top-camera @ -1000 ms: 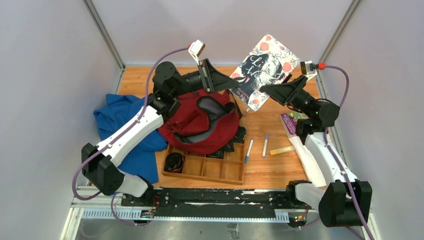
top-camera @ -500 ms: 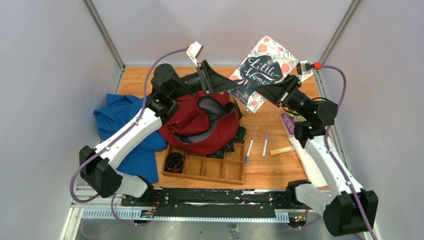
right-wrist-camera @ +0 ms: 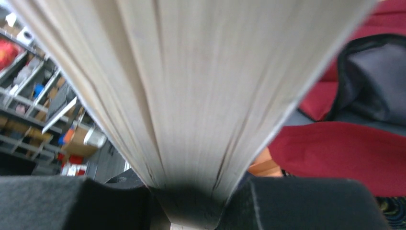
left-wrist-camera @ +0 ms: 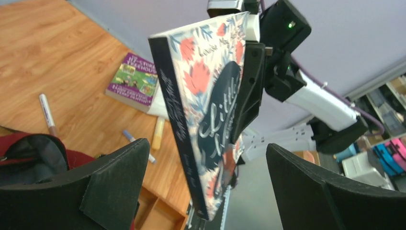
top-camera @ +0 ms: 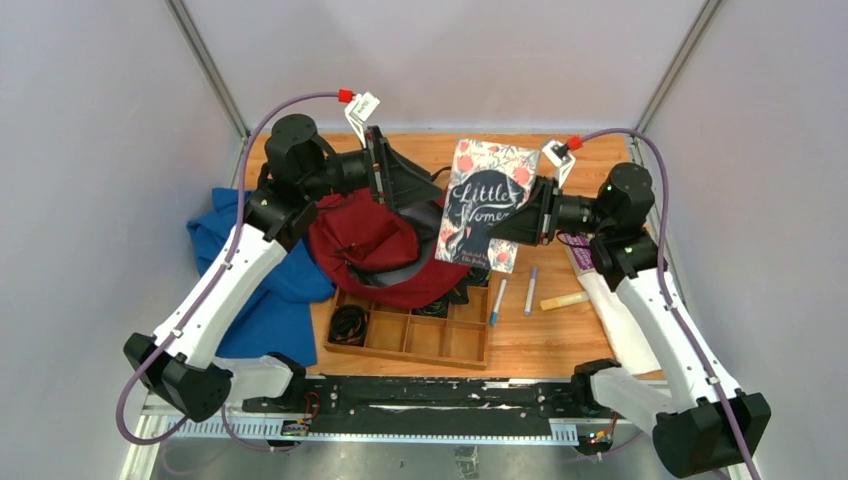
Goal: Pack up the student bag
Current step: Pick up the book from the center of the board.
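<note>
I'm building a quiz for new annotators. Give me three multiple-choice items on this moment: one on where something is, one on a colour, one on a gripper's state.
1. Where is the floral book?
A) lifted off the table in the right gripper
B) flat in the wooden tray
C) on the blue cloth

2. What colour is the student bag?
A) blue
B) dark red
C) green

3. How is the left gripper?
A) shut on a pen
B) shut on the bag
C) open

Answers:
1 A: the right wrist view shows its page edge clamped between the fingers.
2 B: its fabric is plainly dark red in the top view.
3 C: the left wrist view shows the fingers wide apart, gripping nothing.
</note>
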Available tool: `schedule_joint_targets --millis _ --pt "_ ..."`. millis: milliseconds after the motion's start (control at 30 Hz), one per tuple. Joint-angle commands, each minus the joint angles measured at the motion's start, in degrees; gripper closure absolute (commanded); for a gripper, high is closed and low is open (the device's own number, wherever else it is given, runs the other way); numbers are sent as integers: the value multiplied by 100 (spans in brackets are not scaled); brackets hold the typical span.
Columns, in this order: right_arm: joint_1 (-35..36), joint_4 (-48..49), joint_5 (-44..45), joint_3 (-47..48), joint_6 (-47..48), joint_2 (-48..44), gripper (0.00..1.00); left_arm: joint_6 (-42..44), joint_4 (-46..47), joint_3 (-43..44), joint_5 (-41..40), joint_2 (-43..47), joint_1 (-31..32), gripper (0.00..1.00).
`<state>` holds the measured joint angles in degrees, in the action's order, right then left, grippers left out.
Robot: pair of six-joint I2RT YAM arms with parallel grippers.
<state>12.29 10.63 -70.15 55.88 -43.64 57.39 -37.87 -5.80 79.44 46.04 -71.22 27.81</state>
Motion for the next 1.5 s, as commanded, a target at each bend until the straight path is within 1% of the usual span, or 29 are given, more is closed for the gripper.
schedule_joint_targets --millis 0,67,167,233,333,367,433,567,667,733,767,800,867,933,967,1067,1200,1267,1333,1400,1467 --pt "400 -233 -690 87 940 -231 100 765 -848 144 670 -94 -11 0" --pt "533 -294 -780 115 1052 -152 100 837 -962 239 652 -198 -13 0" --pt "718 -810 -807 243 1494 -35 100 781 -1026 379 726 -349 -13 0" --pt "835 -1006 -863 269 1710 26 100 411 -587 265 1025 -396 -13 0" --pt "1105 -1034 -906 255 1839 127 100 -229 384 -66 1528 -413 -13 0" --pt "1215 -1037 -892 255 1885 177 100 -335 533 -153 1639 -408 -5 0" --pt "1442 -1360 -867 295 2122 294 100 -327 556 -200 1738 -431 -4 2" --pt "1706 -2090 -723 546 2779 639 100 -330 702 -198 2014 -529 37 7" --pt "1724 -2179 -713 623 2860 834 100 -288 712 -255 2123 -511 40 14" --pt "1730 -2181 -713 677 2874 924 100 -230 679 -319 2206 -491 40 16" --pt "1724 -2192 -726 707 2877 952 100 -97 449 -313 2215 -486 40 16" --pt "1724 -2196 -728 720 2890 978 100 238 -25 -221 2191 -490 40 16" --pt "1724 -2228 -743 759 2909 1014 100 1109 -1171 47 2042 -553 40 15" --pt "1728 -2313 -768 798 2976 1020 100 2229 -2437 411 1721 -677 40 11" --pt "1731 -2335 -778 809 2997 999 100 2455 -2812 527 1540 -731 48 10" --pt "1732 -2379 -809 826 3042 953 100 2537 -3029 573 1113 -789 49 7" --pt "1732 -2600 -749 866 3180 910 100 2464 -3023 540 1356 -975 49 7" --pt "1732 -2734 -695 876 3309 922 100 2460 -3028 524 1602 -1026 49 11" --pt "1732 -2794 -670 872 3360 959 100 2448 -3024 497 1857 -1044 70 17" --pt "1732 -2872 -635 896 3404 1003 100 2434 -3023 495 2003 -1060 90 27" --pt "1728 -2910 -596 906 3428 1041 100 2427 -3032 499 2047 -1058 97 42"
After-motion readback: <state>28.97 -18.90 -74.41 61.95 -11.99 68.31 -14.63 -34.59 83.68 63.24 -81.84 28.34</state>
